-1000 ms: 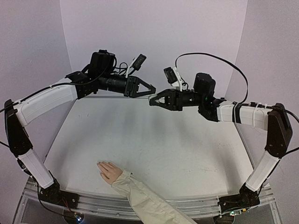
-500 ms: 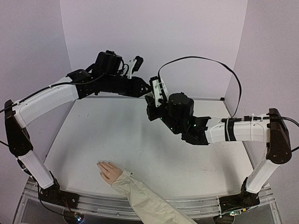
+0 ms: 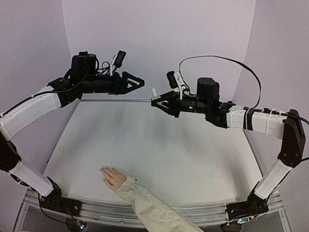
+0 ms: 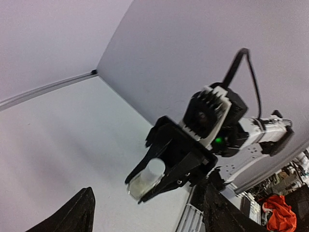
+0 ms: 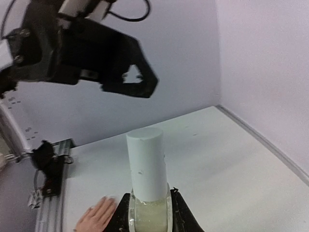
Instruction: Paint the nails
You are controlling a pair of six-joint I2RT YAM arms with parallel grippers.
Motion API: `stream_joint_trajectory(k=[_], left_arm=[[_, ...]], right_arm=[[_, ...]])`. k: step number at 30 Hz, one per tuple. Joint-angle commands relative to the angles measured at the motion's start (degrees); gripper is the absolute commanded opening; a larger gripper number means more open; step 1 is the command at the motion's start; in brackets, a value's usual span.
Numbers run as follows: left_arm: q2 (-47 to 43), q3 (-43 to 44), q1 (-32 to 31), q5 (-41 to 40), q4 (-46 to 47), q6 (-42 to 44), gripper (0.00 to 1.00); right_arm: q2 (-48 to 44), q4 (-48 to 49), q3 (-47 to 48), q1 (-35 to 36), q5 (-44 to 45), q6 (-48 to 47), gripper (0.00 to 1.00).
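The pale pink hand (image 3: 113,177) lies flat at the table's near edge, its cream sleeve (image 3: 149,208) trailing to the front. Its nails are too small to make out. The hand (image 5: 94,215) also shows low in the right wrist view. My right gripper (image 3: 157,100) hangs high over the far middle, shut on a small glass bottle (image 5: 149,215) with a tall white cap (image 5: 146,164). My left gripper (image 3: 133,82) is open and holds nothing, a short gap left of that bottle (image 4: 147,176). Its fingers (image 4: 79,212) stand wide apart.
White walls close the table's back and both sides. A metal rail (image 3: 193,210) runs along the near edge by the arm bases. A black cable (image 3: 227,60) arcs above the right arm.
My left gripper has opened and drawn back to the left, away from the bottle. The right arm, which had swung in close to it, has turned back with the capped bottle in its grip.
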Motion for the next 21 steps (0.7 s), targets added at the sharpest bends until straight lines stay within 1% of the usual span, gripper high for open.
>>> stream_joint_trajectory(k=[1, 4, 6, 9, 11, 15, 17, 20, 21], left_arm=[[-0.1, 0.2, 0.0, 16.6, 12.8, -2.6, 0.77], [1.1, 0.8, -0.1, 19.8, 13.6, -2.7, 0.72], [2.0, 1.2, -0.2, 21.8, 13.6, -1.8, 0.68], [3.3, 2.1, -0.5, 26.0, 13.6, -0.4, 0.65], [3.5, 2.3, -1.1, 28.1, 13.6, 1.5, 0.58], [3.5, 2.7, -1.5, 30.5, 13.6, 2.8, 0.49], [3.3, 2.7, -1.9, 31.5, 13.6, 3.8, 0.48], [2.9, 2.0, -2.2, 32.0, 13.6, 4.7, 0.53], [2.8, 1.7, -2.2, 31.8, 13.6, 4.8, 0.54]], right_arm=[[-0.6, 5.4, 5.5, 0.0, -31.1, 11.3, 0.00], [0.9, 9.3, 6.5, -0.1, -34.9, 16.2, 0.00], [1.2, 11.1, 6.5, 0.0, -34.5, 17.4, 0.00], [2.1, 14.1, 7.0, -0.1, -34.7, 20.0, 0.00], [3.2, 15.7, 7.6, -0.1, -35.5, 21.6, 0.00], [4.9, 18.2, 8.4, 0.0, -35.8, 23.9, 0.00], [5.2, 19.1, 8.4, 0.0, -35.6, 24.7, 0.00], [5.0, 20.7, 8.0, 0.0, -34.9, 25.6, 0.00], [4.8, 20.9, 7.9, 0.0, -34.7, 25.6, 0.00]])
